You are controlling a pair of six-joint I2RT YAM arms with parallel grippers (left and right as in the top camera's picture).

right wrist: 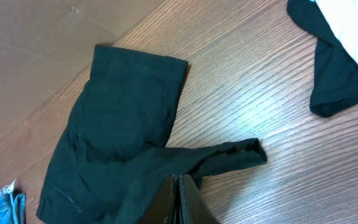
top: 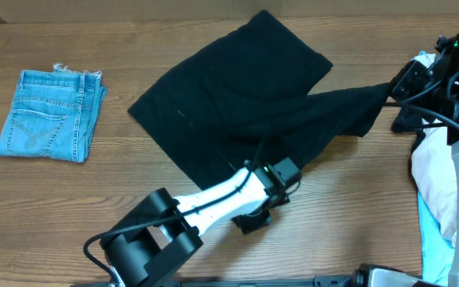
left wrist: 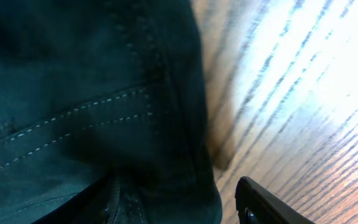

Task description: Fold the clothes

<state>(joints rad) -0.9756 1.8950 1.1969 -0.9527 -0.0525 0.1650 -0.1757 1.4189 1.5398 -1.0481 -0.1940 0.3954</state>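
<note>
The black shorts [top: 237, 88] lie spread out in the middle of the table. My right gripper [top: 390, 89] is shut on the end of one leg and holds it stretched out to the right; its closed fingers [right wrist: 179, 190] pinch the black fabric [right wrist: 117, 137]. My left gripper [top: 263, 203] is down at the near edge of the shorts. In the left wrist view, stitched black fabric [left wrist: 73, 93] fills the left side. One finger [left wrist: 263, 205] shows, well off to the right over bare wood. The other finger shows in front of the cloth.
Folded light-blue denim shorts [top: 50, 115] lie at the far left. A heap of white and pale-blue garments [top: 437, 183] sits at the right edge, and another dark cloth [right wrist: 328, 93] lies beside it. The table is brown wood [top: 349, 207].
</note>
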